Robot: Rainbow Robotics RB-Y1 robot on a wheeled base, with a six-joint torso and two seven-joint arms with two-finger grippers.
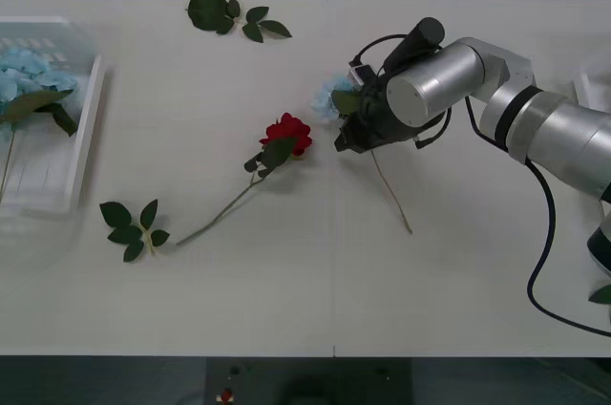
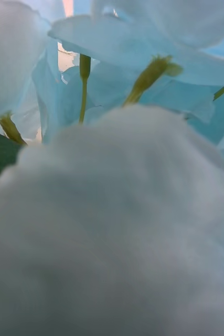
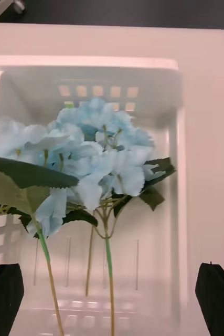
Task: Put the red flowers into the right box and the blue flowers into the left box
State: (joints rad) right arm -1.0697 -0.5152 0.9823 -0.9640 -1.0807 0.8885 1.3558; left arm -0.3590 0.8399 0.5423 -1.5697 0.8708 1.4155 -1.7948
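White table [image 1: 286, 300], mid-sorting. Right gripper [image 1: 349, 130] low at centre, over a blue flower [image 1: 329, 95], stem trailing out beneath; jaws open around it, just starting to close. One red rose [image 1: 287, 132] lying just left of it. Left gripper [image 3: 112, 294] poised above the left box [image 1: 84, 128], jaws released, blue flowers [image 3: 93, 152] already inside. Loose leaf sprigs [image 1: 134, 226] scattered nearby.

Blue flowers [image 3: 93, 152]: pale sky-blue petals, dark green leaves, light green stems, seen between black fingers [image 3: 4, 296]. Left box [image 3: 181, 173]: translucent white, slatted. 1 red flower [image 1: 286, 133]: deep red, green stem. Table [image 1: 286, 300]: plain white. Leaf sprigs [image 1: 134, 226]: dark green.
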